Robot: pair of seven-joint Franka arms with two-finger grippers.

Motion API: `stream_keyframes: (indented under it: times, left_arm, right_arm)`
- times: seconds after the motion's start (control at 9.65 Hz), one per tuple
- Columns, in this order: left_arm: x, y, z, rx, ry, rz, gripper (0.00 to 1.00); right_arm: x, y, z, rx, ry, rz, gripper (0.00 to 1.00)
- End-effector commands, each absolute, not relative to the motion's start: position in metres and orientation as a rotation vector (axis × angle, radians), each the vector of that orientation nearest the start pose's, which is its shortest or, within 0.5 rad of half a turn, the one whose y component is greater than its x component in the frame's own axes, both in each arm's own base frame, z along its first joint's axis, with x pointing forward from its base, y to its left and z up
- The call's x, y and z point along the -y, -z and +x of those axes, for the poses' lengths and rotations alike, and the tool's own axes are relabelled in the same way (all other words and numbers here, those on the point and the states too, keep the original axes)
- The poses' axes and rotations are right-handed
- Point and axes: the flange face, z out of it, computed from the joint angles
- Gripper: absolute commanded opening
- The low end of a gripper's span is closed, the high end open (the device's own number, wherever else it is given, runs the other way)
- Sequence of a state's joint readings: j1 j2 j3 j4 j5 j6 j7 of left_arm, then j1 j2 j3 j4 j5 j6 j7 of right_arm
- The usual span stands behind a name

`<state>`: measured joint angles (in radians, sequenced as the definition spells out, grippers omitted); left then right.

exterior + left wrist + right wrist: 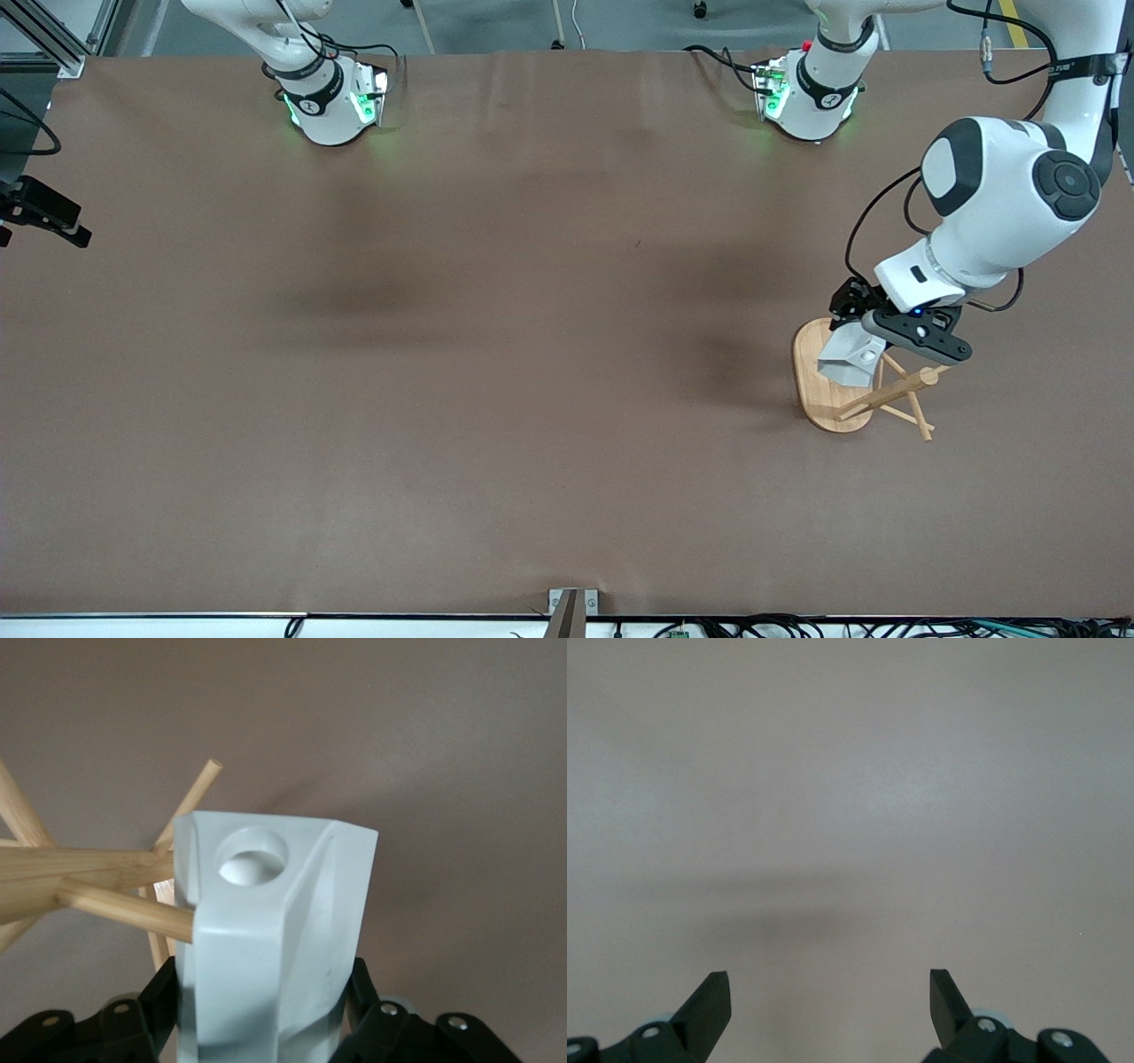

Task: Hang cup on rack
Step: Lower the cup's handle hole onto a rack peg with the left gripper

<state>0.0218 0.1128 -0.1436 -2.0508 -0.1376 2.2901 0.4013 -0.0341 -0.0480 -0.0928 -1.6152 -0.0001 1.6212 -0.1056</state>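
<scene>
We're looking down on the worktop (496,372), a broad brown sheet, and all the action sits toward the left arm's end, roughly midway between the robots' edge and the camera's edge. The rack (864,394) stands there on its oval base, pegs crossing near the post. Over that base the left tool (852,312) carries the cup (852,354), which hangs above the rack rather than resting on it.

The step in hand, as we judge it, is threading the handle onto a peg. In the left wrist view the cup (270,939) fills the middle, its handle hole (252,856) facing us, and one peg (124,908) meets the cup's flank just beside that hole, not through it. To do this well we'd want the hole lined up with a peg tip first, then slid along the peg's axis; pushing on as things stand would likely press the cup wall against the wood and could tip the light rack.

The left tool (266,1028) pinches the cup's body, dark fingers (155,1001) snug against both sides.

The right tool (830,1014) waits with its fingers spread wide, gripping nothing, only bare worktop under it; it shows at the left edge from the front.
</scene>
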Motion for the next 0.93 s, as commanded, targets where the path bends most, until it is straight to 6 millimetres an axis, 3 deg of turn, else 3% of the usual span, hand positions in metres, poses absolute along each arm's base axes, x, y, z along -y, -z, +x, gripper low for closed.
stream_keyframes:
  times: [0.0,0.21,0.31,0.41,0.52,0.83]
  left_arm:
    - [0.060,-0.375,0.589,-0.714,0.223,-3.171,0.03]
    - [0.054,-0.367,0.591,-0.718,0.226,-3.168,0.08]
    - [0.054,-0.367,0.591,-0.716,0.226,-3.169,0.18]
    - [0.054,-0.368,0.592,-0.713,0.230,-3.169,0.66]
    - [0.054,-0.373,0.592,-0.688,0.245,-3.176,1.00]
    - [0.054,-0.407,0.590,-0.585,0.291,-3.191,1.00]
  right_arm:
    - [0.070,-0.636,0.533,-0.043,0.102,-3.154,0.99]
    - [0.069,-0.636,0.533,-0.040,0.102,-3.154,0.99]
    - [0.069,-0.635,0.533,-0.040,0.097,-3.154,0.99]
    - [0.069,-0.636,0.533,-0.040,0.097,-3.154,0.99]
    - [0.069,-0.635,0.533,-0.040,0.095,-3.154,0.99]
    - [0.069,-0.637,0.532,-0.043,0.097,-3.154,0.99]
